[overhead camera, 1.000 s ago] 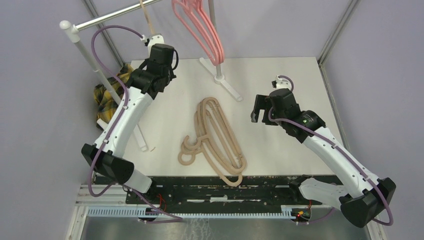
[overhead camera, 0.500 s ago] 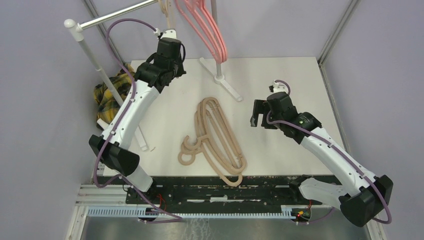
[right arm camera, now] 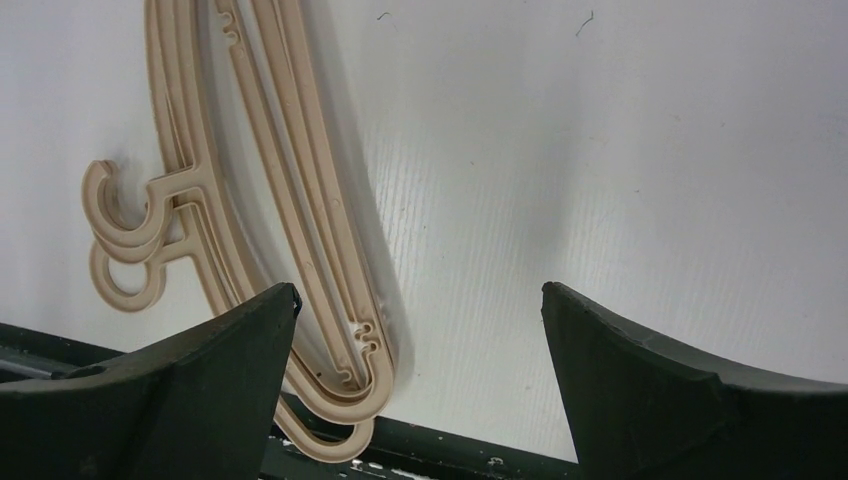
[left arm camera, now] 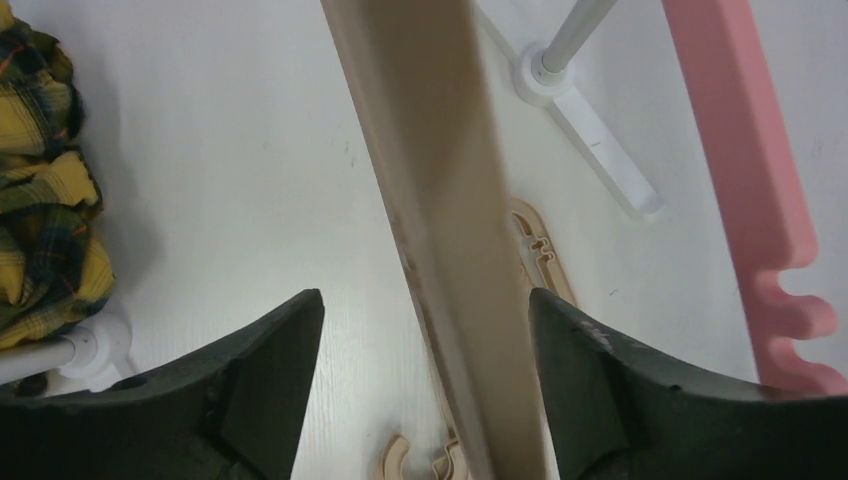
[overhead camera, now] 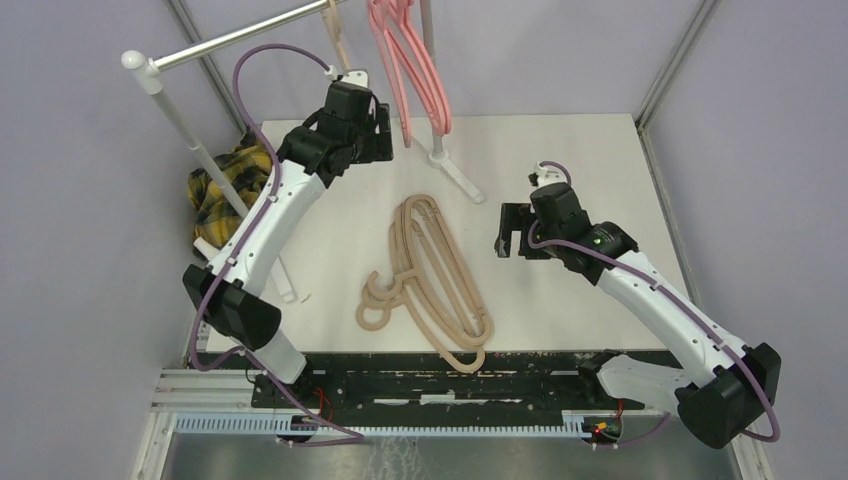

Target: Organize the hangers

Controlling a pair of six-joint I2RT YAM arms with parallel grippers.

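One beige hanger hangs from the rail at the back, left of several pink hangers on the same rail. My left gripper is raised beside them and open. In the left wrist view the beige hanger's bar runs between the fingers of the left gripper, nearer the right one. Several more beige hangers lie piled on the table. My right gripper hovers open just right of that pile, with nothing between the fingers of the right gripper.
A yellow-black plaid cloth lies bunched at the rack's left post. The rack's right post stands on a white foot at the back of the table. The pile's near end overhangs the black front edge.
My left gripper has opened and let go of the beige hanger after carrying it right along the rail toward the pink ones. The right gripper has drifted slightly toward the front of the table.
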